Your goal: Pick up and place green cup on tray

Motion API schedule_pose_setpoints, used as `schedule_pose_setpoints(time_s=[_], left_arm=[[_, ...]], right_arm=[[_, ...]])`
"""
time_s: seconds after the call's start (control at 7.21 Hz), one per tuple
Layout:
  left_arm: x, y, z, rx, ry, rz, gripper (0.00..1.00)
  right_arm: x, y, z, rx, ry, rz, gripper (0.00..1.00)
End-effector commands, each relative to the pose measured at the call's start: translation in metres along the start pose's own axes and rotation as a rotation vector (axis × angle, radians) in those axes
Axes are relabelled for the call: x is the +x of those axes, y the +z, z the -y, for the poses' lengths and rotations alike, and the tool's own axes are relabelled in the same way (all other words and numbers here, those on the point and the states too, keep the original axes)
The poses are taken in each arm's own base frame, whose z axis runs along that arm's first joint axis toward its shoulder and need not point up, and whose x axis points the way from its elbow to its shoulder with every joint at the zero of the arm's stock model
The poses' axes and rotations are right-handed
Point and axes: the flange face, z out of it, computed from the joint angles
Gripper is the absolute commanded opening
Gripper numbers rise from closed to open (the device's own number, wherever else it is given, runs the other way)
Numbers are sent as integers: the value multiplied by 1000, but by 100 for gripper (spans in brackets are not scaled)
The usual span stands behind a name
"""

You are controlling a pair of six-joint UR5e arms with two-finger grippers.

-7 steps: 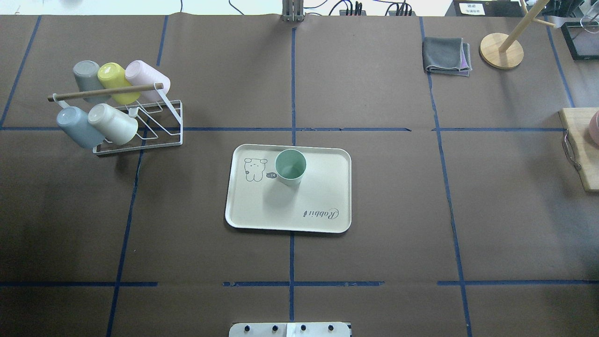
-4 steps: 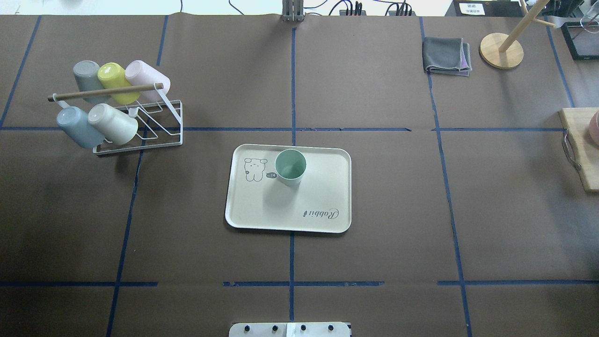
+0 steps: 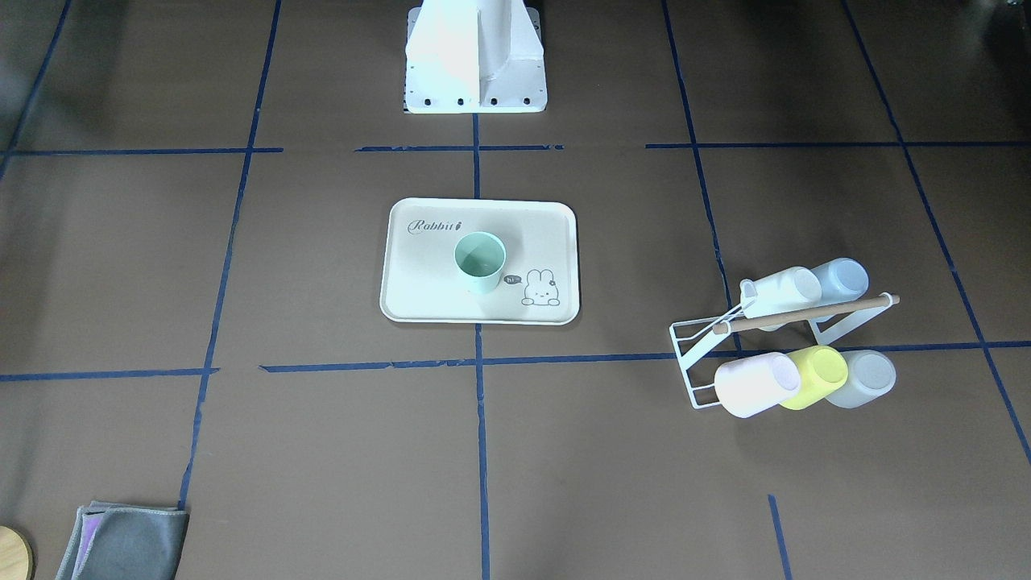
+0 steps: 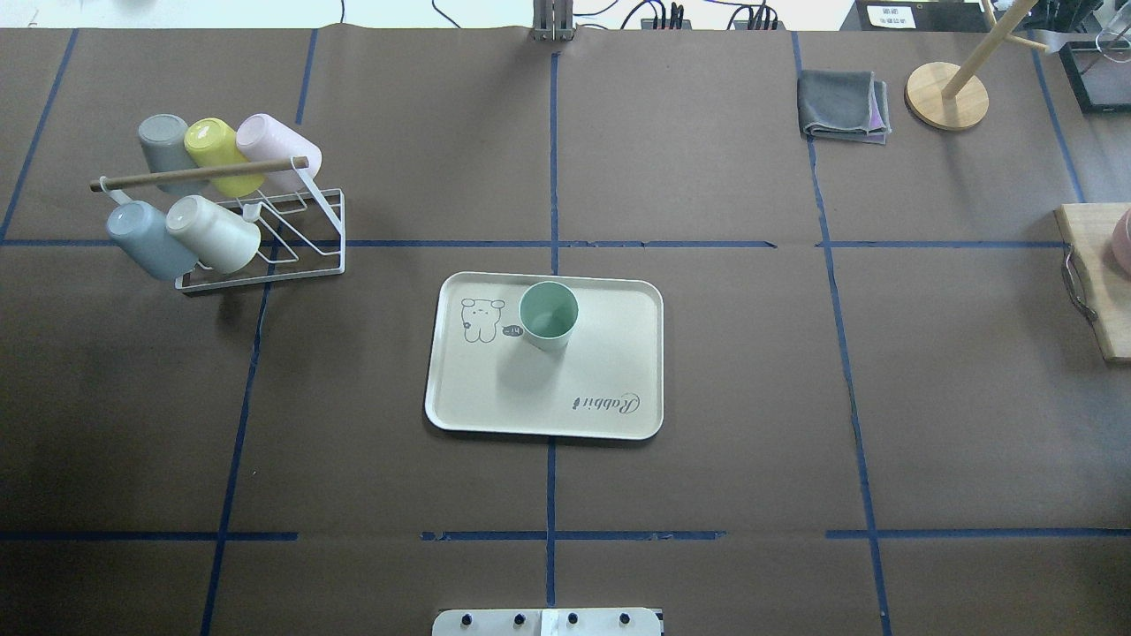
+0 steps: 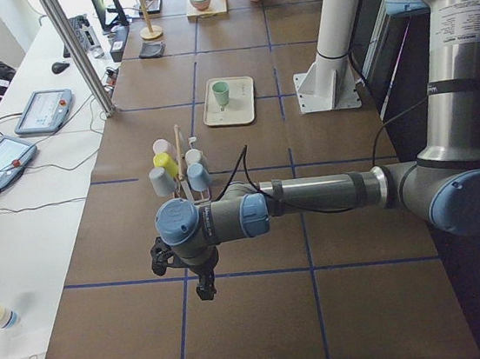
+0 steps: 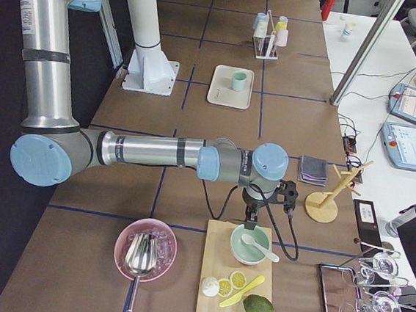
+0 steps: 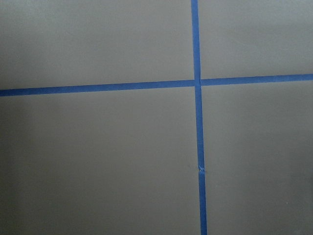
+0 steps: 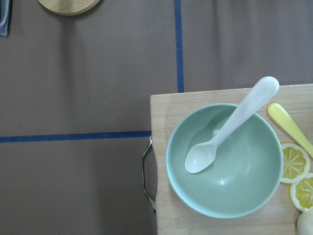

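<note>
The pale mint-green cup (image 4: 548, 315) stands upright on the cream "Rabbit" tray (image 4: 601, 362) at the table's middle, beside the bunny drawing. It also shows in the front view (image 3: 480, 262) on the tray (image 3: 419, 286). No gripper touches it. My left gripper (image 5: 205, 289) hangs over bare table at the left end, far from the tray; I cannot tell whether it is open or shut. My right gripper (image 6: 250, 220) hangs over a green bowl at the right end; I cannot tell its state either. Neither gripper shows in the overhead or front views.
A white wire rack (image 4: 265, 238) with several pastel cups stands back left. A grey folded cloth (image 4: 842, 106) and a wooden stand (image 4: 946, 95) are back right. A wooden board (image 4: 1096, 265) at the right edge holds a green bowl with a white spoon (image 8: 225, 166).
</note>
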Motion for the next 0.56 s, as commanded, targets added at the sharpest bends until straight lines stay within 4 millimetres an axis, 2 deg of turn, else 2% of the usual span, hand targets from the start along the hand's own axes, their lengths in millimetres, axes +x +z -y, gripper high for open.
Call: schedule_pose_setpoints(time_s=[0.0,0.14,0.42], left_arm=[[1,-1,1,5,5,1,100],[1,-2,1,7,6,1,100],[2,-3,1,10,9,1,100]], right_arm=[[21,9,-17,-17,27,-5,100],[35,12,-30,-22,50,-5,100],[44,7,-41,-10,64,-4,100]])
